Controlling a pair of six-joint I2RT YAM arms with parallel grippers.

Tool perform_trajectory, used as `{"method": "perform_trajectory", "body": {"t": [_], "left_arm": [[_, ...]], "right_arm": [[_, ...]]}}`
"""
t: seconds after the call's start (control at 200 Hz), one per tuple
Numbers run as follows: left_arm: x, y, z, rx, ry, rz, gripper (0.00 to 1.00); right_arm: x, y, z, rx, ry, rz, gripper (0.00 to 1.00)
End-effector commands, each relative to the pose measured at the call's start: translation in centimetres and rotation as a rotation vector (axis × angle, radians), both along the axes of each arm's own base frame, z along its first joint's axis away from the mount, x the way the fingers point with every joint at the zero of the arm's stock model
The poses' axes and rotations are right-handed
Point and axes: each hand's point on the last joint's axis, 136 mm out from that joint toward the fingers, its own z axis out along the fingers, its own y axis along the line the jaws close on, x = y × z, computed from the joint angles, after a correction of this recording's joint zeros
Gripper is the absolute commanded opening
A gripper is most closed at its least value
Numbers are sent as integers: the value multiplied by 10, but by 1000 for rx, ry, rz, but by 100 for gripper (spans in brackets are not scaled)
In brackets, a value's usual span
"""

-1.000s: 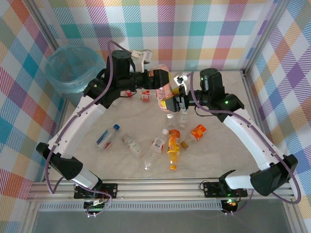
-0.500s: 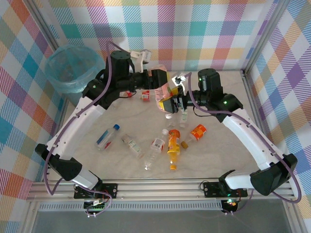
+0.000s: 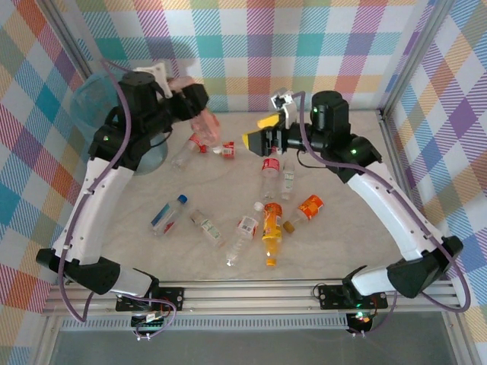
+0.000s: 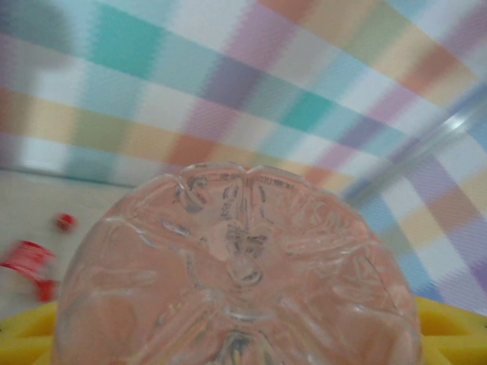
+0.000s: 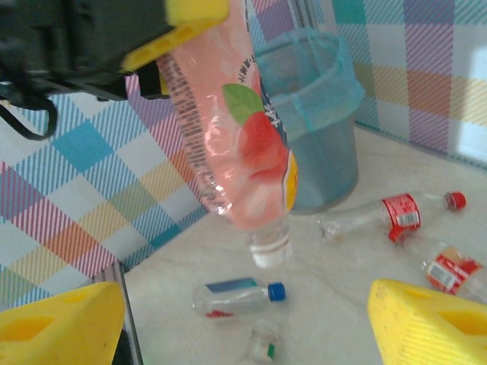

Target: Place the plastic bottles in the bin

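Note:
My left gripper is shut on a pink bottle, which hangs neck down above the table's back left. The bottle's base sits right in front of the left wrist camera, between yellow fingers. My right gripper stands open and empty to the right of it, and its view has the pink bottle in front of the bin. The bin, lined with a light-blue bag, is partly hidden behind the left arm. Several plastic bottles lie on the table, among them an orange one and a blue-capped one.
Two red-labelled clear bottles lie under the held bottle, near the bin. Others lie below my right gripper. Checked walls stand close behind, and a metal frame post rises at the right.
The right gripper opened and let go of the pink bottle, then drew back. The left arm swung left toward the bin with the bottle in its grip.

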Motion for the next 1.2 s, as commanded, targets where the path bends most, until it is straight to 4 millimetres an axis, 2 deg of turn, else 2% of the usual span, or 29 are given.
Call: {"method": "perform_trajectory", "body": {"t": [0.0,0.24,0.385,0.505,0.67,0.86,0.955,1.055,1.195], "left_arm": [[5,57,38,98,-143,210,63],[32,144,79,145,-280,456,62],[40,176,108,154,-351,521,61],[55,205,108,195,-363,597,61],[89,244,67,242,-292,681,62],[133,274,13,240,-191,688,62],[152,281,-11,236,-146,677,62],[172,277,-38,227,-99,624,63],[192,274,-87,197,-1,586,65]], "right_arm": [[9,25,22,76,2,5,80],[20,104,19,103,52,108,77],[22,154,10,112,95,199,76],[28,190,-9,107,122,241,76],[44,224,-29,118,148,259,75],[67,242,-51,149,141,214,74],[73,248,-67,135,162,199,73],[75,251,-81,115,189,197,73],[74,252,-96,81,217,193,73]]}}
